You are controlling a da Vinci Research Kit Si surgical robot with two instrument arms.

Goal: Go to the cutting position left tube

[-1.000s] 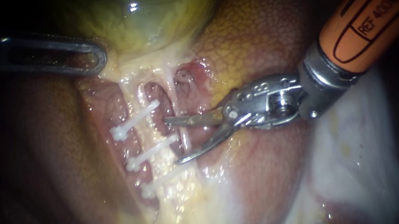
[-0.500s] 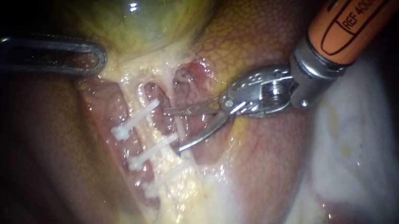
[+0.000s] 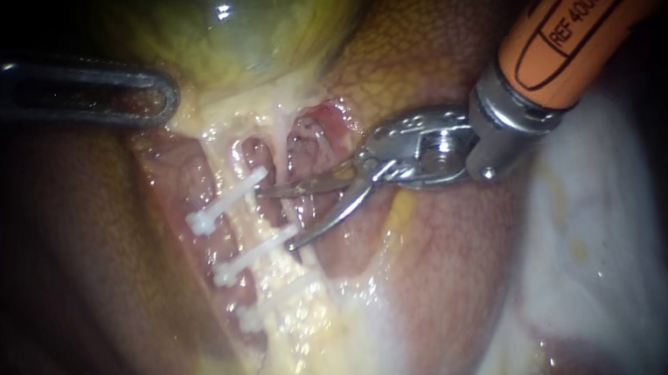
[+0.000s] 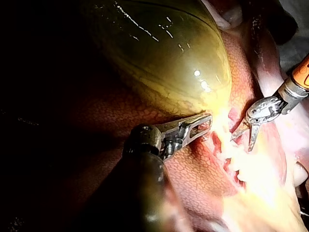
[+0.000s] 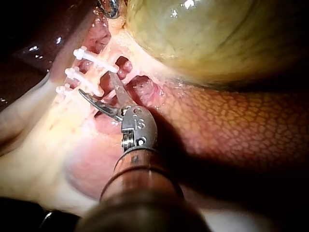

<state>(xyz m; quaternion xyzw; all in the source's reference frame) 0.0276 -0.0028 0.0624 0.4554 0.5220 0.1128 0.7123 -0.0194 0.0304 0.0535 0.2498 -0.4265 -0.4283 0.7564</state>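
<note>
The left tube (image 3: 240, 223) is a pale strand below the gallbladder (image 3: 239, 25) and carries three white clips (image 3: 226, 202). The thinner right tube (image 3: 291, 154) runs beside it. My right instrument (image 3: 276, 220), orange-shafted, comes in from the upper right with its blades open. Its blades lie across the right tube. One tip sits by the top clip's end, the other by the middle clip (image 3: 255, 252). In the right wrist view the open blades (image 5: 95, 82) point at the gap between those clips (image 5: 94, 59). My left instrument (image 3: 157, 99) is shut on tissue at the gallbladder's neck (image 4: 212, 123).
Reddish-brown liver (image 3: 436, 40) surrounds the tubes on both sides. Pale yellow fatty tissue (image 3: 314, 349) spreads below the clips. White tissue (image 3: 599, 245) lies under the right instrument's shaft.
My right instrument has moved left and slightly up, its open blades reaching further toward the left tube between the top and middle clips. The left instrument has not moved.
</note>
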